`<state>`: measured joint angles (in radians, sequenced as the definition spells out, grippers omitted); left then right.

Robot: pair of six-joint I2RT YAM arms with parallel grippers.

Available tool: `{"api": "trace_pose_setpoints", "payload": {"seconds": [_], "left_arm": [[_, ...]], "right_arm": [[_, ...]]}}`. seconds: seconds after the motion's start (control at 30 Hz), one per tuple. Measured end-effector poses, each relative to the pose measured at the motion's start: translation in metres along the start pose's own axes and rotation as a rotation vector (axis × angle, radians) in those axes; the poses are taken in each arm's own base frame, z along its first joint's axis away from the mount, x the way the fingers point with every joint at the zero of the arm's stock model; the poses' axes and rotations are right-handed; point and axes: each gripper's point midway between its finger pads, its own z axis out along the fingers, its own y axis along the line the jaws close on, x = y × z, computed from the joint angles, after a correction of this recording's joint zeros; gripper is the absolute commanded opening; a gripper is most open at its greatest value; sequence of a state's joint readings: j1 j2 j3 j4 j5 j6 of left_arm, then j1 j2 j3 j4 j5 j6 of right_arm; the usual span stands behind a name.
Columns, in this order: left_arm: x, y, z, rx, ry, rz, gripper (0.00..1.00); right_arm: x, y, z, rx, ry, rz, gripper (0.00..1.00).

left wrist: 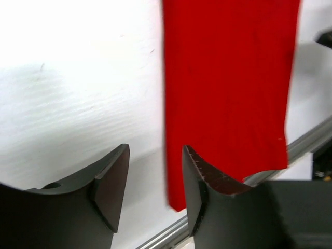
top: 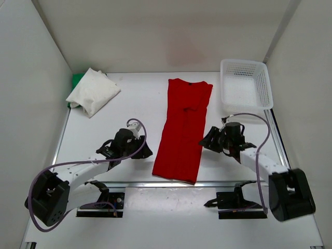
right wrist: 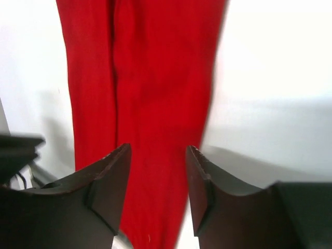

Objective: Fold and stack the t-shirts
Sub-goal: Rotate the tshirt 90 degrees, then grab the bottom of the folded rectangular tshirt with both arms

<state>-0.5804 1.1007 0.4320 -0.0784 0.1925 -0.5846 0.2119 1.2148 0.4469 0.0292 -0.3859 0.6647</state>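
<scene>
The red t-shirt [top: 181,129] lies flat in the middle of the table, folded lengthwise into a long narrow strip with its collar at the far end. My left gripper [top: 147,152] hovers just left of its near hem, open, with only table and the shirt's edge [left wrist: 228,88] showing past its jaws [left wrist: 155,181]. My right gripper [top: 206,140] is at the strip's right edge, also open, with the red cloth [right wrist: 150,78] below and beyond its jaws [right wrist: 158,181]. A folded white t-shirt [top: 94,92] rests on a green t-shirt [top: 77,80] at the far left corner.
A white mesh basket [top: 246,83] stands at the far right corner. A metal rail [top: 171,182] runs along the table's near edge just beyond the shirt's hem. White walls enclose the table on three sides.
</scene>
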Motion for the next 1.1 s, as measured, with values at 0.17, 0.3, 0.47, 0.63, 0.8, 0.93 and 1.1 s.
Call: {"api": "trace_pose_setpoints", "payload": {"seconds": [0.17,0.3,0.47,0.63,0.8,0.93,1.1], "left_arm": [[0.033,0.012,-0.001,-0.048,0.090,0.039,0.60],[0.056,0.010,0.000,-0.040,0.170,0.067,0.59],[0.071,-0.001,-0.003,0.012,0.226,0.086,0.60],[0.080,-0.012,-0.005,0.060,0.258,0.085,0.63],[0.088,-0.022,-0.003,0.103,0.285,0.070,0.54],[0.093,-0.022,0.000,0.109,0.304,0.052,0.38],[0.097,-0.020,0.001,0.106,0.313,0.032,0.21]], "right_arm": [[0.059,0.003,-0.029,-0.001,0.084,-0.061,0.36],[0.098,0.000,-0.048,0.007,0.167,-0.077,0.36],[0.147,-0.004,-0.065,0.017,0.308,-0.084,0.42],[0.178,-0.007,-0.071,0.024,0.417,-0.065,0.42],[0.182,-0.009,-0.068,0.027,0.429,-0.027,0.34],[0.177,0.002,-0.063,-0.026,0.409,-0.011,0.31],[0.173,0.008,-0.058,-0.081,0.391,0.016,0.08]]}}
